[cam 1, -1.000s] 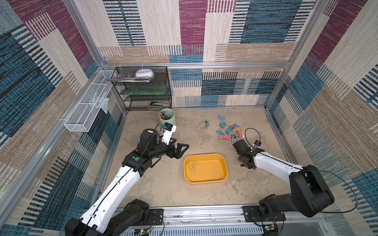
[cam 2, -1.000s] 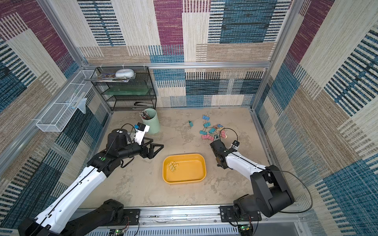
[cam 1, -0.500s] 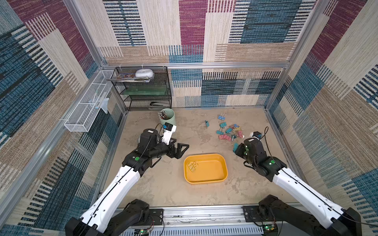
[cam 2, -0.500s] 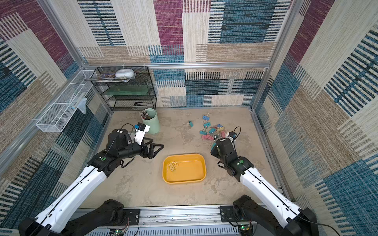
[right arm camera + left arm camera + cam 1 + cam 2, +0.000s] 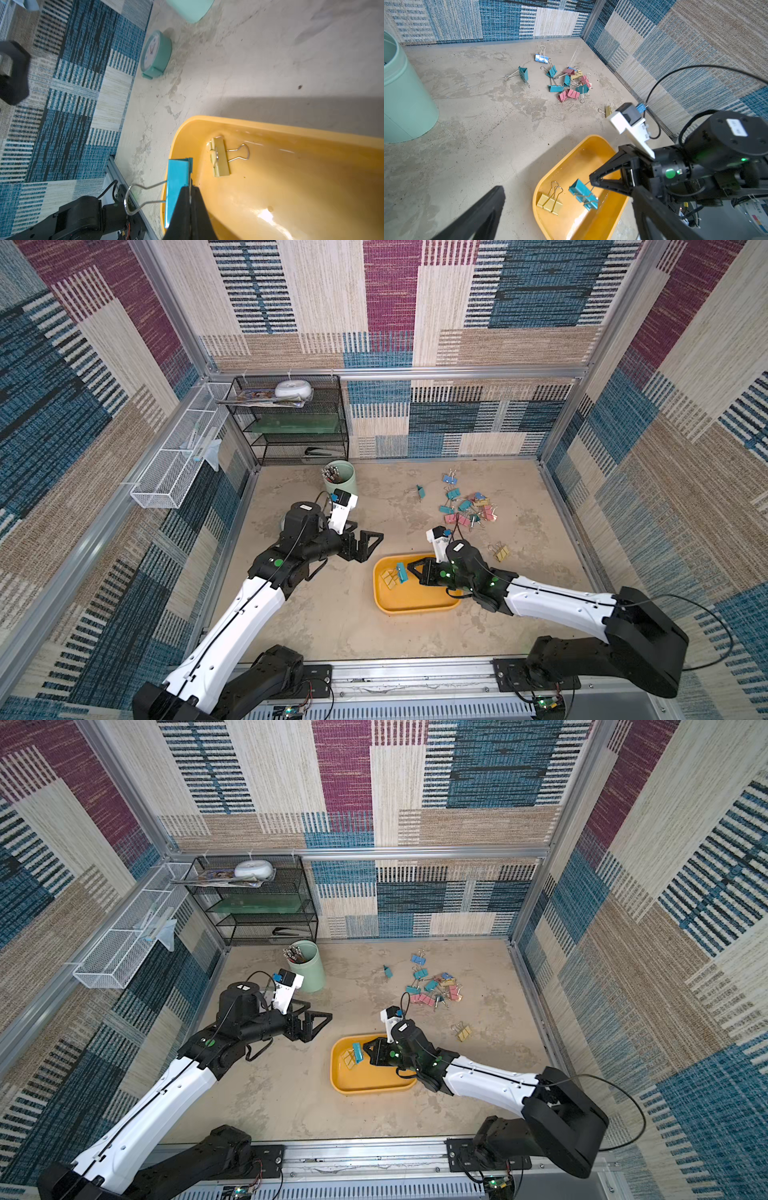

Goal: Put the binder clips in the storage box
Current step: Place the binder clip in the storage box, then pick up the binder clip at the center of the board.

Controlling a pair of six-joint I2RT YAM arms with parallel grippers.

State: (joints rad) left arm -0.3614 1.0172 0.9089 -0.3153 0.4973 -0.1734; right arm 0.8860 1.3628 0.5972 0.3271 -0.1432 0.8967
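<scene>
Taking twelve o'clock as the back wall, the right gripper [image 5: 409, 569] has swung over from the floor at about two o'clock of the storage box [image 5: 415, 608], where it worked a second ago, and now hangs over the middle of the box. Its jaws are pressed together on one wire handle of a teal clip [image 5: 401, 572], which dangles in the air above the box floor; the right wrist view shows the fingertips pinching that wire [image 5: 190, 193] while the clip's other handle sticks out free. A yellow clip [image 5: 389, 577] lies flat inside the box just beside the hanging one, in the same spot as before. The remaining binder clips [image 5: 467, 508] sit heaped on the floor at one o'clock of the box, with a lone teal one [image 5: 419, 490] at twelve o'clock and a lone yellow one [image 5: 500, 551] at three o'clock. The left gripper [image 5: 365, 533] has not moved: it hovers at ten o'clock of the box, jaws spread wide and holding nothing, with the mint pen cup [image 5: 343, 479] behind it.
</scene>
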